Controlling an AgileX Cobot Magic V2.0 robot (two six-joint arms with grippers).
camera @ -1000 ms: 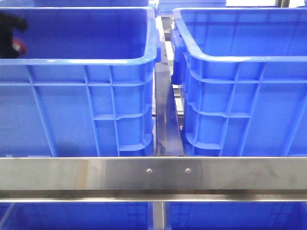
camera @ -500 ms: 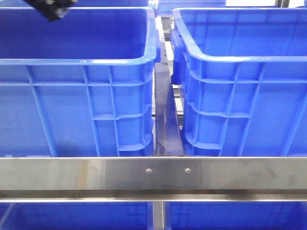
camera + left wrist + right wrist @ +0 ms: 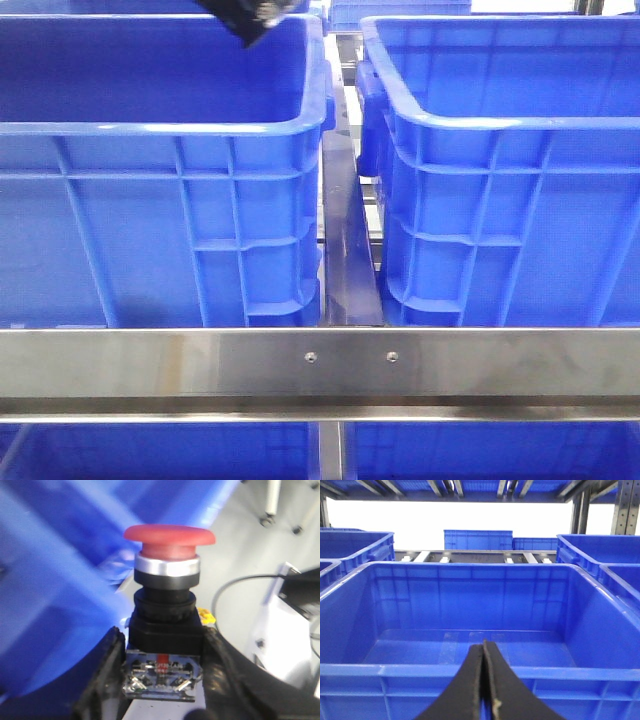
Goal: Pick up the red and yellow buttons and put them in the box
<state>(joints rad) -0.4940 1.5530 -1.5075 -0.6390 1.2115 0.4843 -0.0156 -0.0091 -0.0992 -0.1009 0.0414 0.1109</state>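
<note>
The red button [image 3: 169, 535] has a deep red mushroom cap, a metal ring and a black body. My left gripper [image 3: 163, 639] is shut on that black body and holds it cap outward. In the front view the left gripper [image 3: 245, 18] hangs at the top edge, over the back right part of the left blue box [image 3: 160, 128]. A second blue box [image 3: 500, 125] stands to its right. My right gripper [image 3: 483, 649] is shut with nothing in it, facing the near wall of a blue box [image 3: 470, 672]. The yellow button is not clearly visible.
A steel rail [image 3: 320, 365] runs across the front below both crates, and a metal divider [image 3: 345, 250] fills the gap between them. More blue crates [image 3: 477, 539] stand on the racking behind. Cables and white equipment [image 3: 285, 625] lie beyond the left gripper.
In the front view the left gripper rose out of the left crate's far-left side and travelled right along the top edge. The crates have not moved.
</note>
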